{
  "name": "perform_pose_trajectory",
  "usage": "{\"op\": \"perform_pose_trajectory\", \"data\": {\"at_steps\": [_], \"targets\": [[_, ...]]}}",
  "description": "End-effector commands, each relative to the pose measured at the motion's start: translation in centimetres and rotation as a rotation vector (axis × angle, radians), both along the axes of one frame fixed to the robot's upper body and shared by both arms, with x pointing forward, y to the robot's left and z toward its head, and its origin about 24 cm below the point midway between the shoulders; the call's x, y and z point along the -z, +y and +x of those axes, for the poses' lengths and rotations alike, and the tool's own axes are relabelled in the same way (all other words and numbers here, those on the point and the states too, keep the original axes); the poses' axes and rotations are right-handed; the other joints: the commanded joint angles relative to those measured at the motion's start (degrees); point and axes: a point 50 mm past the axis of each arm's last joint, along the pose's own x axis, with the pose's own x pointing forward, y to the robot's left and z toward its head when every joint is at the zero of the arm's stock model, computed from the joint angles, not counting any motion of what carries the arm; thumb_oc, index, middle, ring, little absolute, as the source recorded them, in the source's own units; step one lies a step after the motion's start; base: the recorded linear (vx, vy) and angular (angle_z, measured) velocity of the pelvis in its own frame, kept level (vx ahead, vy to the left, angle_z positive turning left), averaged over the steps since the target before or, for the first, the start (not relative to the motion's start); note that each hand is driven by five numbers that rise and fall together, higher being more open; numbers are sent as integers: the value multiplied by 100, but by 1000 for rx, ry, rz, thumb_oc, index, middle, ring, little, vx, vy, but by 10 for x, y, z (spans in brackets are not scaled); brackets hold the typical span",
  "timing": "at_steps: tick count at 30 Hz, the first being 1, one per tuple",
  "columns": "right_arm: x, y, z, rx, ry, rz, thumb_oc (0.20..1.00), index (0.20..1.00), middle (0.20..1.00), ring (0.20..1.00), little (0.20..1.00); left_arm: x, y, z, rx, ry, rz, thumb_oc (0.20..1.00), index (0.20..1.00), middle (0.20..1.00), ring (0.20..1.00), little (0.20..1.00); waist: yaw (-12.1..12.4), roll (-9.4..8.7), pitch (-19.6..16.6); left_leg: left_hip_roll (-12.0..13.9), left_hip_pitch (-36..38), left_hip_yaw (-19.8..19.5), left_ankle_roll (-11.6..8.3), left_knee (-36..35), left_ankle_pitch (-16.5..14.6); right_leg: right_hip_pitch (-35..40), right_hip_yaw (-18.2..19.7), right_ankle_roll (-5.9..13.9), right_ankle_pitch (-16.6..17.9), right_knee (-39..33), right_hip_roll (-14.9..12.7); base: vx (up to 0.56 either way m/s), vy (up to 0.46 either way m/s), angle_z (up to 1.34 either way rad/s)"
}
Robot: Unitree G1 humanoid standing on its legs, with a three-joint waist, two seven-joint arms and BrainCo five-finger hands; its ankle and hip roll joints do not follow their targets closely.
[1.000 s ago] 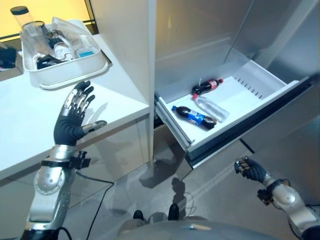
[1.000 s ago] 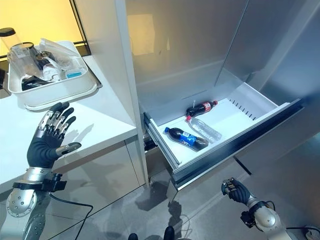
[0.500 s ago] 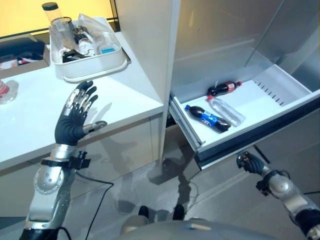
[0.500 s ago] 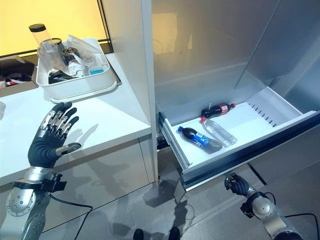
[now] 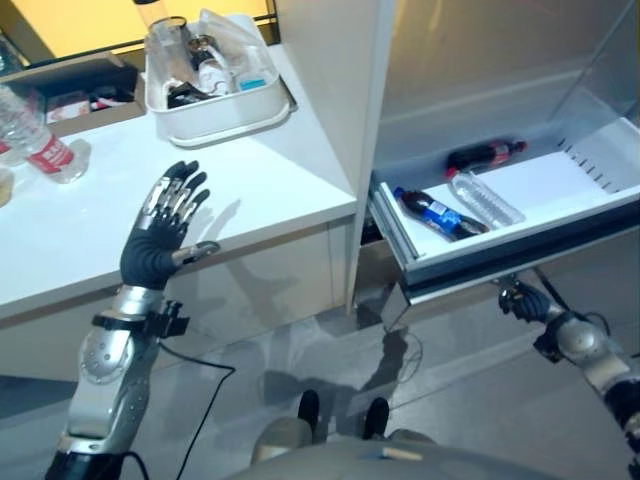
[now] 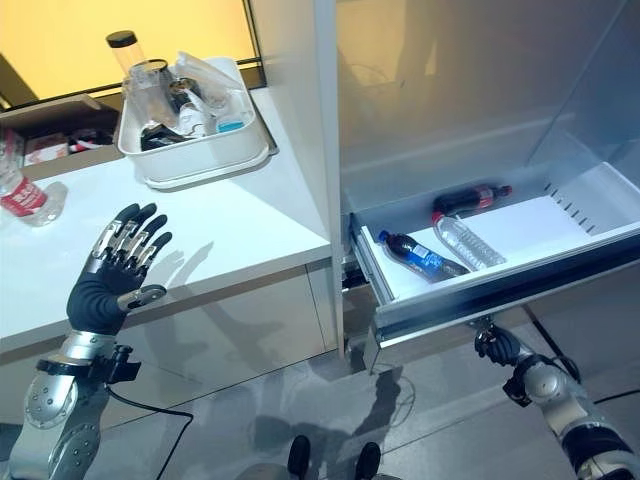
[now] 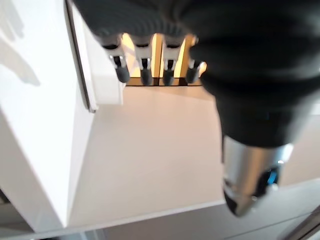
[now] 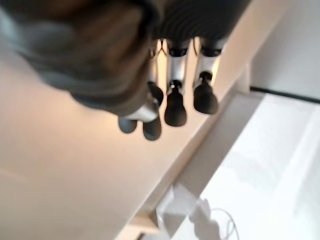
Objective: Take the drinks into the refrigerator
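Three bottles lie in the open refrigerator drawer [image 5: 560, 182]: a dark cola with a red label [image 5: 485, 157], a dark bottle with a blue label [image 5: 435, 213] and a clear water bottle [image 5: 486, 203]. Another clear bottle with a red label [image 5: 35, 142] stands at the far left of the white counter [image 5: 270, 190]. My left hand [image 5: 160, 235] is raised over the counter's front edge, open, fingers [image 7: 142, 65] spread and holding nothing. My right hand [image 6: 497, 346] hangs just under the drawer's front panel with its fingers [image 8: 175, 100] curled and nothing in them.
A white tub [image 5: 220, 95] with cups and packets sits at the back of the counter beside the refrigerator's side wall [image 5: 330, 90]. The drawer's front sticks out over the grey floor [image 5: 300, 350].
The camera has swung left, bringing the counter's red-label bottle into view. My right hand has come down under the drawer front. My left hand keeps its raised pose.
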Motion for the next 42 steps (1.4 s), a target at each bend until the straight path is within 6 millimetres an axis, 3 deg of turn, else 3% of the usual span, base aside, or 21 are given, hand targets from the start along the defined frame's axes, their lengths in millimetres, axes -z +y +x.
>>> {"op": "perform_pose_trajectory", "data": {"at_steps": [1,2,3,6,7,8,12,18,26,29,31,34,37,38,39,40,42], "targets": [[-98,18,64,-109,-364,-51,200,200,200,200,200,-29,-16,-2,114,-144,-25,1000,1000,1000,1000,1000,368,-272,44,33,7,-83,-192,31,-229,15,-243,595,-134,555,-555,-40,-59,19],[-99,18,65,-109,-365,-52,200,200,200,200,200,-29,-16,-2,113,-145,-25,1000,1000,1000,1000,1000,353,-268,44,32,-1,-97,-193,33,-227,11,-256,595,-138,561,-557,-25,-80,41],[-116,17,71,-105,-413,-63,200,200,200,200,200,-28,-18,-1,127,-143,-35,1000,1000,1000,1000,1000,444,-247,89,57,-67,-224,-226,47,-207,6,-387,572,-209,614,-558,-30,-87,50],[-143,13,78,-94,-485,-85,200,200,200,200,200,-31,-21,1,140,-153,-43,1000,1000,1000,1000,1000,533,-224,158,72,-242,-425,-285,56,-106,-88,-602,547,-263,705,-573,-68,-86,40],[-144,13,78,-95,-485,-86,200,200,200,200,200,-31,-21,1,140,-154,-44,1000,1000,1000,1000,1000,520,-219,159,72,-248,-435,-287,57,-106,-91,-611,546,-269,712,-573,-57,-76,58],[-161,13,80,-99,-531,-101,200,200,200,200,200,-33,-21,1,143,-163,-44,1000,1000,1000,1000,1000,565,-210,180,92,-326,-533,-319,52,-53,-151,-726,525,-299,779,-581,-26,-67,56],[-187,18,84,-121,-620,-110,200,200,200,200,200,-34,-20,0,128,-175,-54,1000,1000,1000,1000,1000,606,-188,200,132,-434,-681,-361,44,20,-226,-884,486,-397,921,-581,-16,-55,39],[-183,26,88,-133,-630,-83,200,200,200,200,200,-34,-21,0,113,-183,-63,1000,1000,1000,1000,1000,612,-187,184,154,-464,-759,-376,31,33,-224,-980,456,-447,938,-558,-4,-25,15],[-136,38,82,-126,-571,64,200,200,200,200,200,-34,-18,-2,73,-188,-57,1000,1000,1000,1000,1000,560,-273,152,161,-346,-688,-311,39,-64,-145,-899,457,-437,875,-518,0,0,0],[-129,36,78,-95,-591,118,200,200,200,200,200,-35,-18,-1,70,-191,-54,1000,1000,1000,1000,1000,557,-298,146,157,-334,-672,-299,38,-77,-126,-884,466,-422,847,-519,0,0,0],[-95,40,59,-19,-629,308,200,200,200,200,200,-35,-13,0,29,-193,-44,1000,1000,1000,1000,1000,463,-369,102,137,-285,-602,-259,34,-125,-33,-839,493,-376,720,-508,37,39,0],[-78,45,46,-16,-613,347,200,200,200,200,200,-35,-10,1,11,-192,-29,1000,1000,1000,1000,1000,427,-420,58,132,-262,-573,-254,25,-149,17,-814,500,-353,643,-497,12,14,1],[-35,59,17,11,-543,459,200,200,200,200,200,-27,-1,2,-51,-162,-15,1000,1000,1000,1000,1000,265,-560,-15,128,-224,-495,-214,-3,-166,27,-727,540,-250,530,-497,25,28,-8],[-33,59,16,12,-539,462,200,200,200,200,200,-27,-1,1,-51,-159,-12,1000,1000,1000,1000,1000,286,-575,-30,142,-201,-479,-223,5,-211,47,-708,538,-279,527,-482,29,21,-12],[-12,68,2,32,-492,519,200,200,200,200,200,-25,3,1,-79,-156,0,1000,1000,1000,1000,1000,149,-660,-69,118,-196,-426,-186,-17,-193,18,-618,559,-196,483,-498,17,19,-14],[-11,69,1,33,-491,521,200,200,200,200,200,-24,3,1,-79,-154,2,1000,1000,1000,1000,1000,159,-674,-83,117,-194,-417,-184,-18,-195,18,-609,561,-193,477,-498,7,46,-22],[16,82,-16,50,-403,584,200,200,200,200,200,-20,9,0,-125,-138,20,1000,1000,1000,1000,1000,-15,-765,-154,114,-126,-248,-146,-35,-252,-3,-421,593,-128,431,-484,30,71,-32]]}}
